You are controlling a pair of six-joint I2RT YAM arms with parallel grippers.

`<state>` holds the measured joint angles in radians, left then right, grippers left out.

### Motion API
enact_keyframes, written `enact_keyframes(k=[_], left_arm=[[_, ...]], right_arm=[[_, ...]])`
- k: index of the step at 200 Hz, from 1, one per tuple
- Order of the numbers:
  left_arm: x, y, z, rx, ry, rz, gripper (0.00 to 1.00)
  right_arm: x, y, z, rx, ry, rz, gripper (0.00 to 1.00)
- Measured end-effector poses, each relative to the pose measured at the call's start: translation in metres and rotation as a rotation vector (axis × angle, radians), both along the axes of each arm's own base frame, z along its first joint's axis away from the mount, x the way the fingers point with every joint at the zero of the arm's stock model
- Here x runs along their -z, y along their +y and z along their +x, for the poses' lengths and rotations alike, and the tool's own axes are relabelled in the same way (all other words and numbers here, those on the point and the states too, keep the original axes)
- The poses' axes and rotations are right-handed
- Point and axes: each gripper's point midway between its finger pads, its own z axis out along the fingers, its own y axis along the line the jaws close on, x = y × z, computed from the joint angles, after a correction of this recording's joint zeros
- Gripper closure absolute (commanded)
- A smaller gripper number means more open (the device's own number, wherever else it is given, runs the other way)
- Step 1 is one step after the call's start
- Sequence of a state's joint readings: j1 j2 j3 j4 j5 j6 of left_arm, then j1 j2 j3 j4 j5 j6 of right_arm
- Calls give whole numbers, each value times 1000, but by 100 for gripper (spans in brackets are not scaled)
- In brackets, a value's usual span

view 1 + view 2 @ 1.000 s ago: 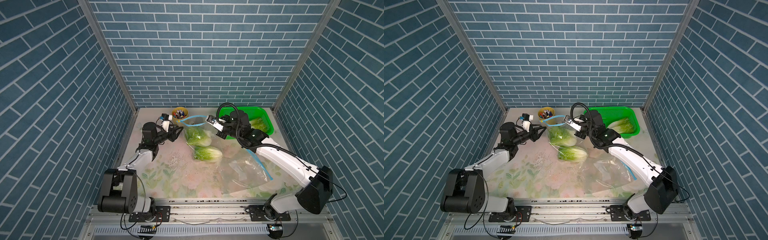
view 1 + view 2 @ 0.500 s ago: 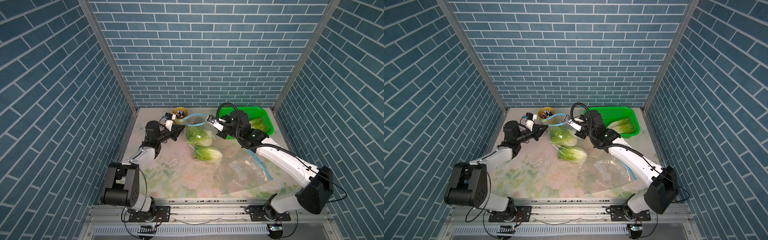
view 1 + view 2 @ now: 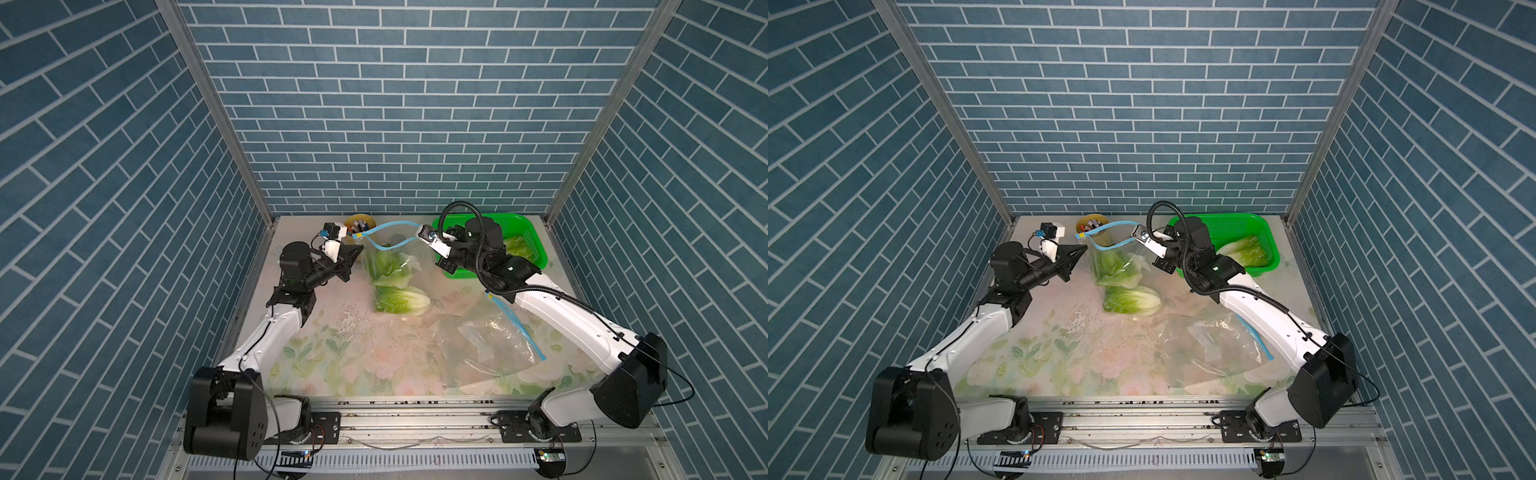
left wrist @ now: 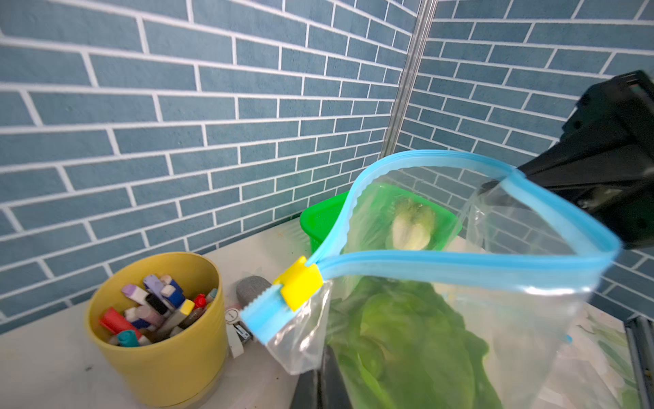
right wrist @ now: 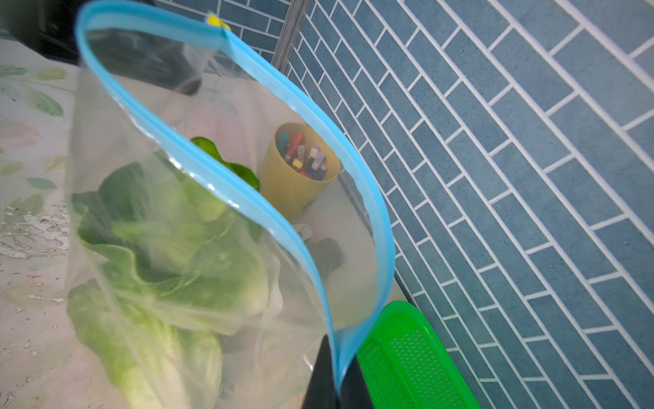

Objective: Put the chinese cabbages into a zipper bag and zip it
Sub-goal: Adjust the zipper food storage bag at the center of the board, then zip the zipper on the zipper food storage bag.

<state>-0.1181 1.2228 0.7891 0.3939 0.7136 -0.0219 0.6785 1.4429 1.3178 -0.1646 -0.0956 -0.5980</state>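
Left claw (image 3: 357,252) sat shut at the slider end of the zipper bag (image 3: 409,257). In the left wrist view its dark fingers (image 4: 309,393) looked pinched on the clear side edge just under the yellow slider (image 4: 300,287), though plastic partly hid the contact. Likely reason: anchoring that corner so the mouth wouldn't flop.

Pen cup (image 3: 360,220) stood just behind, by the back wall, not involved.

Bag hung upright between both claws. Its blue zip rim (image 4: 442,157) was spread into an open loop with the slider parked at the left end, so nothing was zipped.

Two cabbage heads were inside. One (image 3: 388,268) sat up under the mouth. The other (image 3: 400,301) lay lower on the tabletop (image 3: 332,353), in what seemed to be the bag's bottom; the film edge there was hard to trace.

Right claw (image 3: 420,231) was clamped together on the rim's opposite end, and its fingers (image 5: 320,386) gripped the blue strip in the right wrist view. Held high, it kept the bag from collapsing onto the heads.

Third head (image 3: 518,249) lay in the green basket (image 3: 490,216), well apart from the bag, so loading looked about two thirds done. Judgement: with both claws busy, one would have to let go to fetch it.

Spare bag (image 3: 490,345) lay flat on the tabletop at front right, empty-looking.
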Motion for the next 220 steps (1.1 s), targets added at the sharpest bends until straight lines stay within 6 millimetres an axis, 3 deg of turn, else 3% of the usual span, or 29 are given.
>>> enact_keyframes(k=[32,78,107,126,170,220], left_arm=[[-22,-1,-21,-12,-71,61,100],[-12,-24,-39,42,-65,167,100],[-9,-27,-41,44,-67,199,100],[-7,-31,-44,57,-64,218,100],[-5,-34,-46,72,-74,240,100],[-5,-37,-52,97,-87,264,100]], right_arm=[[2,-5,1,22,32,28,100],[18,-16,-20,32,122,74,100],[14,-20,-29,38,150,102,82],[4,-23,-36,31,152,128,70],[-20,-23,-56,-28,182,168,62],[-68,11,-82,-202,211,214,61]])
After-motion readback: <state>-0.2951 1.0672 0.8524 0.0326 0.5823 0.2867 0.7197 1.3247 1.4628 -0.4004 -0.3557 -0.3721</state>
